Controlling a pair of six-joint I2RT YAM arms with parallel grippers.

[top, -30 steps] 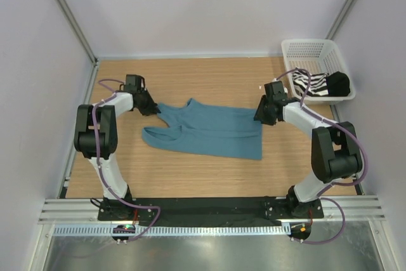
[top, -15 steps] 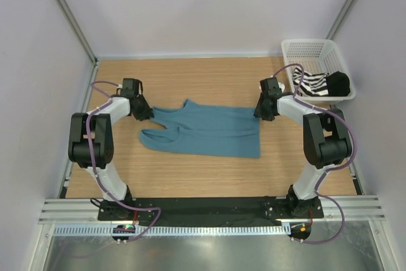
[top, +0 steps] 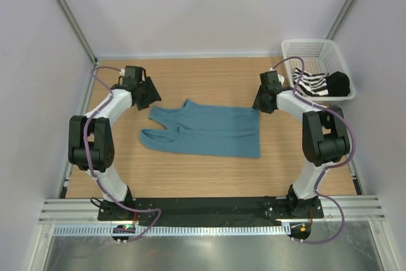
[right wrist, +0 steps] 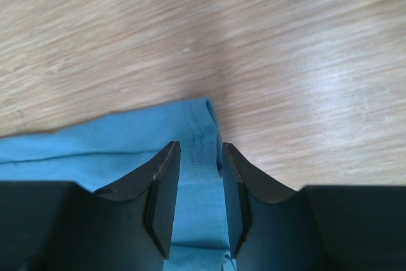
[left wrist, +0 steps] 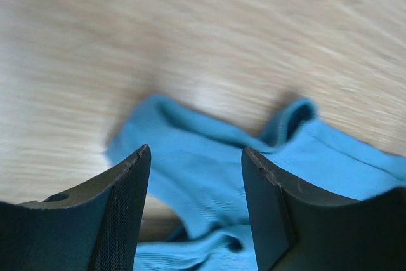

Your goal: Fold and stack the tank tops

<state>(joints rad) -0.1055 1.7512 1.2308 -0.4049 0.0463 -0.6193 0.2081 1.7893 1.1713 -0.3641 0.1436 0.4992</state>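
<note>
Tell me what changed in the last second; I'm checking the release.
The left gripper opened, let go of the teal tank top and rose. The right gripper edged slightly farther back at its hem corner. The striped tank top and basket stayed put.

**What lies on my table**

My wooden table (top: 209, 77) carries two things directly. A teal tank top (top: 216, 132) is spread flat near the middle, straps toward my left. A white mesh basket (top: 315, 52) sits in the far right corner, apart from it.
</note>
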